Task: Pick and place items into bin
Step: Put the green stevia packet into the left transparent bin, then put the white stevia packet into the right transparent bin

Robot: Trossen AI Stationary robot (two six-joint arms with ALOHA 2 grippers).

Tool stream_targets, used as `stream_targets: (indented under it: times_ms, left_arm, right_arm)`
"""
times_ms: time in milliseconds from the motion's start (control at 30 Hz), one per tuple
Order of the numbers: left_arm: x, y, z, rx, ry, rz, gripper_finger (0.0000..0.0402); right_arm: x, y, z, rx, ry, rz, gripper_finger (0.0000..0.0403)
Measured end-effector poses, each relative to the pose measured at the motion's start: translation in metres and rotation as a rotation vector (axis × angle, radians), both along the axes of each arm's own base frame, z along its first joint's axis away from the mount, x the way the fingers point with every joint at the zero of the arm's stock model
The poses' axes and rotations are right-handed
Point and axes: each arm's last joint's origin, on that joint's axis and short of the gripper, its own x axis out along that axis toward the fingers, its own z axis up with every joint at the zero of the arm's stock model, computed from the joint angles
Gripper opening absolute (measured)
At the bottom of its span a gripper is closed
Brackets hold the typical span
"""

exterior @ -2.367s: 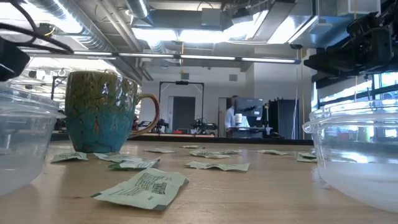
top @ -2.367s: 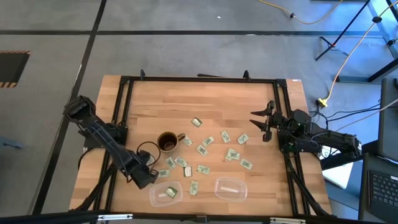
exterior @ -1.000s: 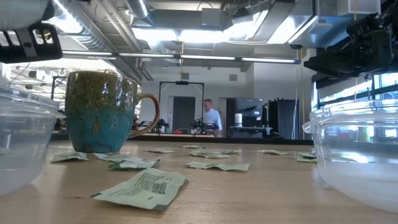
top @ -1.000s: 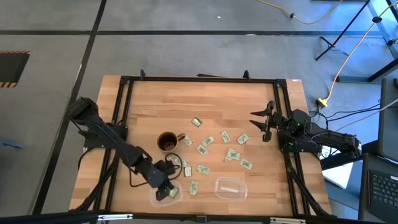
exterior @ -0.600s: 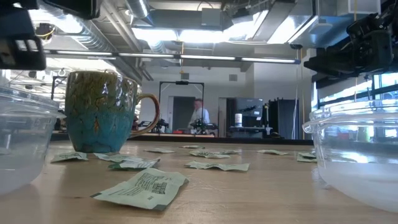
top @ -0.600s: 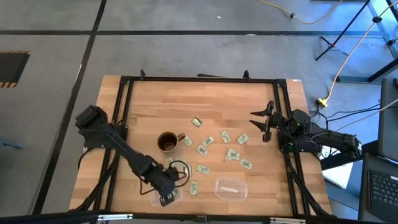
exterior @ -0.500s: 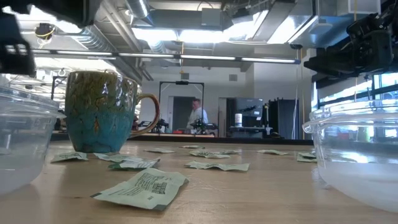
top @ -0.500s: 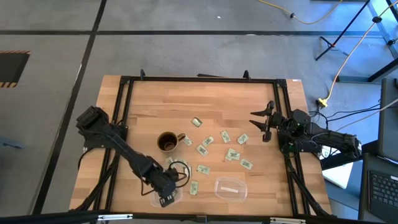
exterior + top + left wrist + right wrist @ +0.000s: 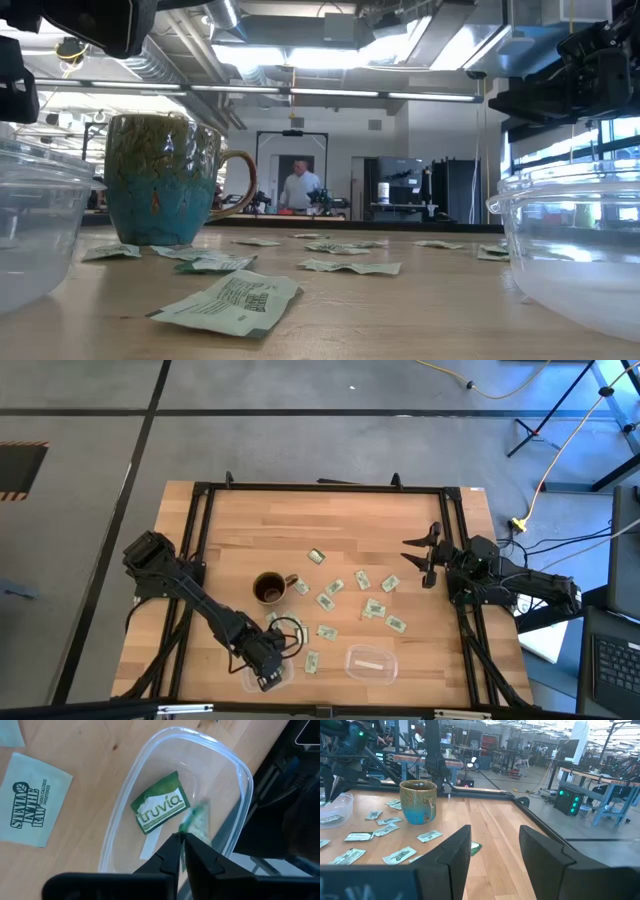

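Several pale green and white packets (image 9: 375, 607) lie flat on the wooden table right of the brown mug (image 9: 270, 589). My left gripper (image 9: 181, 842) hangs over the left clear bin (image 9: 240, 767) near the table's near edge, shut on one packet (image 9: 197, 820). A green packet (image 9: 160, 810) lies on that bin's floor. My right gripper (image 9: 492, 850) hovers open at the table's right edge (image 9: 420, 560), apart from every packet. My left gripper pinches a pale green packet by its one end (image 9: 187, 829) between the two fingertips, coming from above and pointing down into the bin. The packet is lifted clear and sticks out beyond the fingertips, above the bin's floor; it looks blurred.
A second clear bin (image 9: 370, 663) with only a white strip on its floor sits right of the first. A white packet (image 9: 32, 797) lies on the table just outside the left bin. Black frame rails run along the table's sides. A person (image 9: 298, 188) moves in the room behind.
My left gripper has moved a little toward the table's near edge and now stands over the left bin. The person in the room behind has walked leftward.
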Motion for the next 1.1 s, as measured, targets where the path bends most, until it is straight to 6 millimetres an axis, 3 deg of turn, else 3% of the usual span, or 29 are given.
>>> stream_targets:
  times_ms: [200,433,700,967,1100]
  left_arm:
    - [-0.001,0.0,0.003,-0.028,0.01,-0.013,0.0051]
    - [-0.008,0.007,0.021,0.009,-0.037,-0.022,0.005]
    - [-0.029,0.032,0.057,0.403,-0.278,-0.071,0.0038]
    - [-0.055,0.059,0.077,0.796,-0.321,0.003,0.0033]
    - [-0.059,0.064,0.08,0.858,-0.323,0.0,0.0033]
  right_arm:
    - [0.0,0.0,0.0,0.001,0.0,0.0,0.0171]
    - [0.0,0.0,0.0,0.006,-0.001,0.001,0.0171]
    - [0.0,0.0,0.002,-0.002,-0.026,0.001,0.0171]
    - [0.0,0.0,0.003,0.061,-0.046,0.005,0.0171]
    - [0.0,0.0,0.002,0.078,-0.034,0.005,0.0171]
